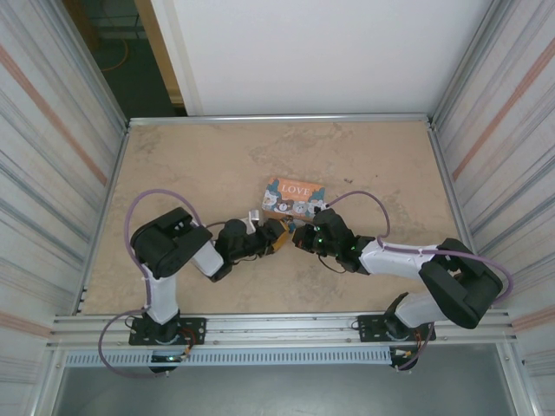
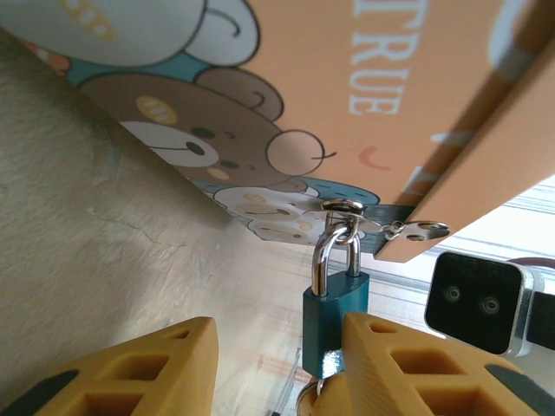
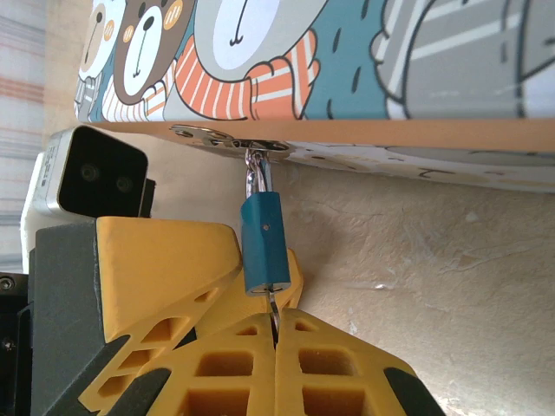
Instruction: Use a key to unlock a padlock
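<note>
L gripper (image 2: 279, 336) apart, padlock (image 2: 335, 322) between its fingers; R gripper (image 3: 276, 324) clamped on key (image 3: 273, 304)

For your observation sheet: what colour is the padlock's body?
Blue-teal, with a silvery shackle; the padlock shows best in the left wrist view.

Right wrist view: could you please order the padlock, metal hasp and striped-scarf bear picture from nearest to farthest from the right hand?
1. padlock, just above the right hand
2. metal hasp, above the padlock
3. striped-scarf bear picture, on the box
</note>
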Controlling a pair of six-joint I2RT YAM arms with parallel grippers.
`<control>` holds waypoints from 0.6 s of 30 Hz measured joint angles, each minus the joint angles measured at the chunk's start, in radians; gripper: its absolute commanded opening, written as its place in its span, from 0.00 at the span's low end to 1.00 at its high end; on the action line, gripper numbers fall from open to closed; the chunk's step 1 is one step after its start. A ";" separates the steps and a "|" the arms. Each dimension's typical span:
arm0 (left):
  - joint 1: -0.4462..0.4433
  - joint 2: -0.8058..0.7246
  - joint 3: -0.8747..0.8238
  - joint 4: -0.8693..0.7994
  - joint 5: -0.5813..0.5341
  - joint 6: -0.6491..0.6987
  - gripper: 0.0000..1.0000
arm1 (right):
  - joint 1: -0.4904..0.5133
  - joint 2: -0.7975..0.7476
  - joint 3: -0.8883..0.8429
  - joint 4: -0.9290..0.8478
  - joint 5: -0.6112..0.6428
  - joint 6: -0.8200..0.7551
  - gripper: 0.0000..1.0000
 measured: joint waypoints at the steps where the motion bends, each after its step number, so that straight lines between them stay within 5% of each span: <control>1: -0.002 0.010 0.002 0.017 -0.002 -0.008 0.42 | 0.000 0.000 0.000 0.000 0.005 0.000 0.00; 18: -0.008 0.040 0.059 0.070 -0.024 -0.057 0.38 | 0.008 0.000 0.000 0.001 0.016 0.019 0.00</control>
